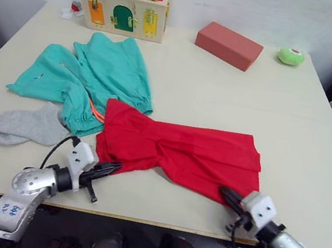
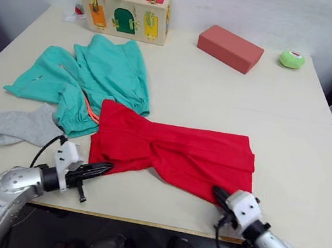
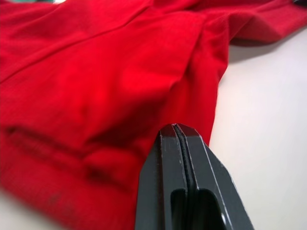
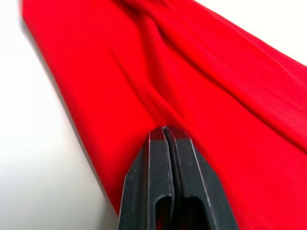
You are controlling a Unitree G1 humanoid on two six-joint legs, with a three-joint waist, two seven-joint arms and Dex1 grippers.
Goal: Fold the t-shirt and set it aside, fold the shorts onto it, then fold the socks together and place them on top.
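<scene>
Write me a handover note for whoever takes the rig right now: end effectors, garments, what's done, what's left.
Left end effector: shut at the near left edge of the t-shirt.
Right end effector: shut at its near right edge.
T-shirt: bunched lengthwise across the near middle of the table, fold unfinished, not set aside.
Shorts: spread out beyond it to the left, unfolded; their near edge meets the t-shirt.
Socks: near left, beside the shorts, untouched.
Left: finish and move the t-shirt, then shorts, then socks.

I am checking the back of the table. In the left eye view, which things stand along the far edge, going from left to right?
wooden latch box → red block → green round object
</scene>
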